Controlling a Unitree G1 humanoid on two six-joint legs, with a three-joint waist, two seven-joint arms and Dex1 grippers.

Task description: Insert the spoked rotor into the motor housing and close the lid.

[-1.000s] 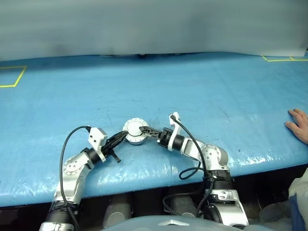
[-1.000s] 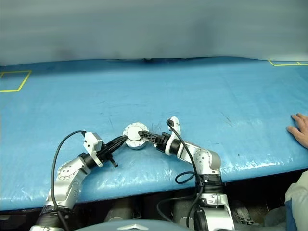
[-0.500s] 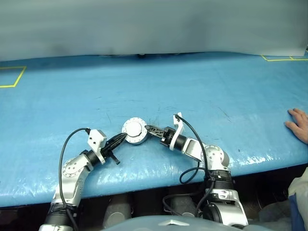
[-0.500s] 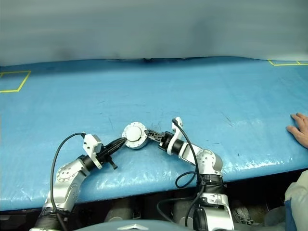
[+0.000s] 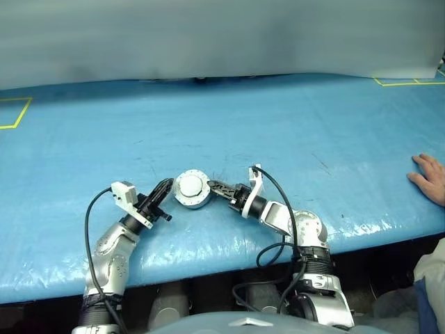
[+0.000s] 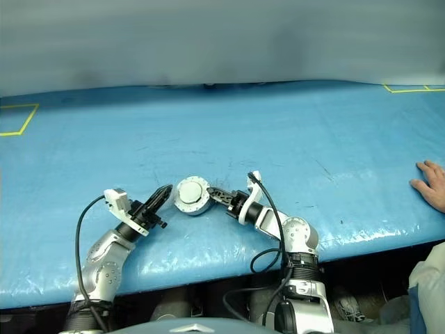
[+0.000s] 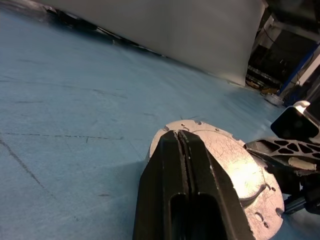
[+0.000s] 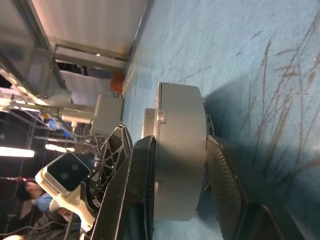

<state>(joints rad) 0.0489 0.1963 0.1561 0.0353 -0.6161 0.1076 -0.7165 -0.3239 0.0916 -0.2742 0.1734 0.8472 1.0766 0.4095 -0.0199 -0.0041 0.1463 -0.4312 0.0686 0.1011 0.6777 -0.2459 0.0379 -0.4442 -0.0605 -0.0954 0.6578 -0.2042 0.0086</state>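
The motor housing (image 5: 192, 189) lies flat on the blue surface (image 5: 292, 132) near its front edge, between the two arms, closed lid (image 7: 235, 165) facing up, its round axis upright. The right end effector (image 8: 175, 165) pinches the housing across its side wall. The left end effector (image 7: 181, 150), fingers pressed together, points at the housing's rim just beside it.

The blue table (image 5: 278, 125) lies open from nine round through twelve to three o'clock of the motor housing (image 5: 191, 190), which the left gripper (image 5: 165, 186) blocks at eight, the right gripper (image 5: 212, 186) at four, and a person's hand (image 5: 430, 177) rests far off at three.
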